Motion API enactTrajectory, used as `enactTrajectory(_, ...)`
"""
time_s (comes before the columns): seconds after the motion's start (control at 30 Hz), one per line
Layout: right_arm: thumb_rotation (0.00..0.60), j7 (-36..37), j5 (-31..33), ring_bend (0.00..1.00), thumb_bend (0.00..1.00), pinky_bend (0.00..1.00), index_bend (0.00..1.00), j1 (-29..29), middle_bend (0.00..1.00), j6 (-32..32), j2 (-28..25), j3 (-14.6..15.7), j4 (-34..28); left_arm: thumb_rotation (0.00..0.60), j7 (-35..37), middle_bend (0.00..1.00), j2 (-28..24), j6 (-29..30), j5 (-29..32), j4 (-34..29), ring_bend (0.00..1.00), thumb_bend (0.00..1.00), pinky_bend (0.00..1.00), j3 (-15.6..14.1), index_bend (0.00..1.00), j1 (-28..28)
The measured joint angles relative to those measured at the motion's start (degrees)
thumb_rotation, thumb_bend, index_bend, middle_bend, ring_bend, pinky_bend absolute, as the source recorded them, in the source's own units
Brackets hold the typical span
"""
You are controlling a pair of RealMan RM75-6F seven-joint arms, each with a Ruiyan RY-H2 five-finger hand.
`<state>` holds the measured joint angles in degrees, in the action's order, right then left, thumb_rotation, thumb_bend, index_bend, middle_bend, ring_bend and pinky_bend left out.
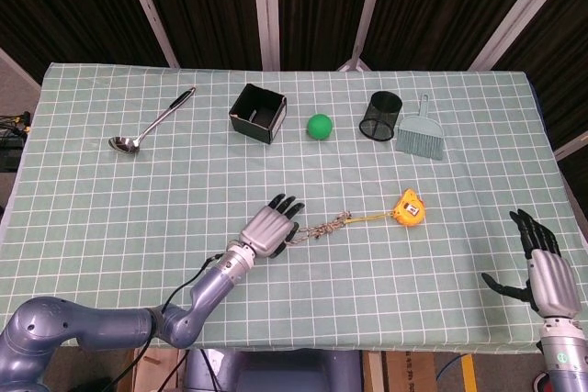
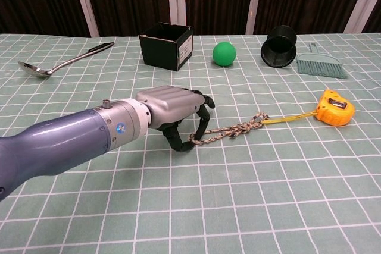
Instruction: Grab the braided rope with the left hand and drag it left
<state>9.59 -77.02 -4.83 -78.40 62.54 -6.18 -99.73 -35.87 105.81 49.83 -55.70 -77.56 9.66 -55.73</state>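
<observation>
The braided rope (image 1: 329, 225) (image 2: 229, 130) lies on the green checked cloth at mid table, its right end joined to the yellow strip of an orange tape measure (image 1: 409, 208) (image 2: 334, 106). My left hand (image 1: 271, 227) (image 2: 172, 108) sits over the rope's left end, fingers curled down. The rope end is pinched between thumb and fingers and still down at the cloth. My right hand (image 1: 549, 273) hovers at the table's near right corner, fingers spread, holding nothing; only the head view shows it.
Along the back stand a black box (image 1: 257, 112), a green ball (image 1: 319, 126), a black mesh cup (image 1: 380, 115) on its side and a small brush (image 1: 423, 133). A metal ladle (image 1: 152, 123) lies at the back left.
</observation>
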Motion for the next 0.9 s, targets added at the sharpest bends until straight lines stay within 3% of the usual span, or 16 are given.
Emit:
enactTrajectory(0.5,0.600,0.12,0.11,0.00,0.19,0.00,0.00,0.04,0.00,0.09,-0.09,0.01,-0.07,0.600,1.15,0.08,-1.28,2.73,-1.52,-1.78,0.00,0.53,0.00,0.57,0.56,0.53)
enactTrajectory(0.9,0.600,-0.37,-0.21,0.00,0.19,0.00,0.00,0.15,0.00,-0.18,-0.05,0.18,-0.19,0.600,1.85,0.08,-7.17,9.75,-11.48,-4.15,0.00,0.53,0.00,-0.31,0.56,2.39)
